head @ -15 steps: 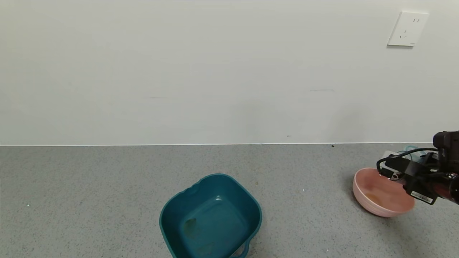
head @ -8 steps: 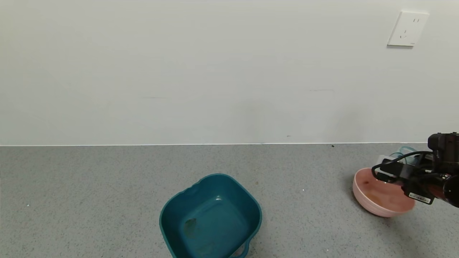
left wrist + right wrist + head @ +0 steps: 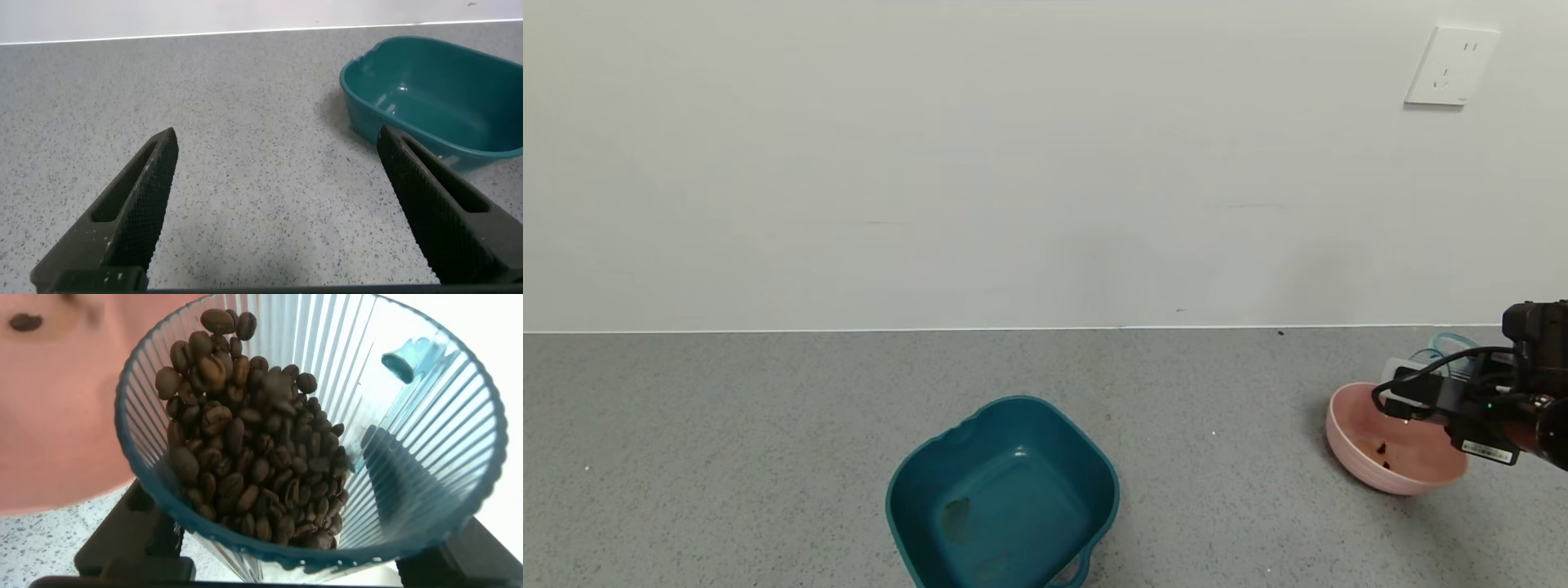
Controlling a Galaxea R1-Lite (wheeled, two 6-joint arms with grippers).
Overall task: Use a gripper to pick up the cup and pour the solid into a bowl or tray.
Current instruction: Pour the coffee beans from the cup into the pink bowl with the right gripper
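My right gripper (image 3: 1421,392) is shut on the ribbed blue-grey cup (image 3: 343,433) and holds it tilted over the pink bowl (image 3: 1347,457) at the far right of the floor. In the head view only the cup's rim (image 3: 1450,341) shows behind the gripper. The cup holds a heap of dark brown beans (image 3: 253,449), sliding toward its lowered rim. A few beans (image 3: 1382,449) lie in the bowl, and one shows in the right wrist view (image 3: 26,322) on the pink surface. My left gripper (image 3: 278,204) is open and empty above bare floor.
A dark teal squarish tub (image 3: 1005,494) with a handle stands on the grey speckled floor at centre front; it also shows in the left wrist view (image 3: 433,90). A white wall with a socket (image 3: 1452,65) runs along the back.
My right gripper has tipped the cup further over the pink bowl. Dark beans now lie in the bowl where none showed a second ago.
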